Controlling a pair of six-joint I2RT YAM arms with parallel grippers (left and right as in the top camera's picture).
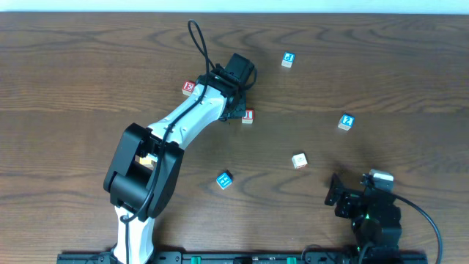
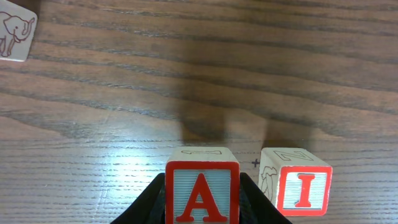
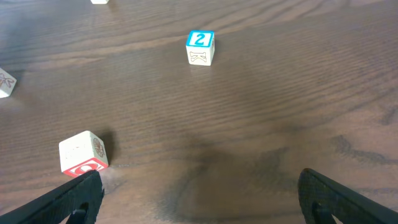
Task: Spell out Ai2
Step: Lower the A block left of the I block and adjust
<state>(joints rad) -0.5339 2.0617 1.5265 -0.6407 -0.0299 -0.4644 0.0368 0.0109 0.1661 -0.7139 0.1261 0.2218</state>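
Observation:
My left gripper (image 2: 202, 198) is shut on a red "A" block (image 2: 202, 191), which sits just left of a red "I" block (image 2: 297, 185) with a small gap between them. In the overhead view the left gripper (image 1: 236, 108) covers the A block, and the I block (image 1: 248, 116) shows beside it. A blue "2" block (image 1: 346, 122) lies at the right and also shows in the right wrist view (image 3: 200, 47). My right gripper (image 3: 199, 199) is open and empty, raised near the table's front right (image 1: 339, 195).
A red block (image 1: 189, 88) lies left of the left gripper. Blue blocks lie at the back (image 1: 288, 60) and front centre (image 1: 224, 180). A white and red block (image 1: 299, 160) lies near my right gripper's left finger (image 3: 83, 154). An elephant block (image 2: 15, 31) shows in the left wrist view.

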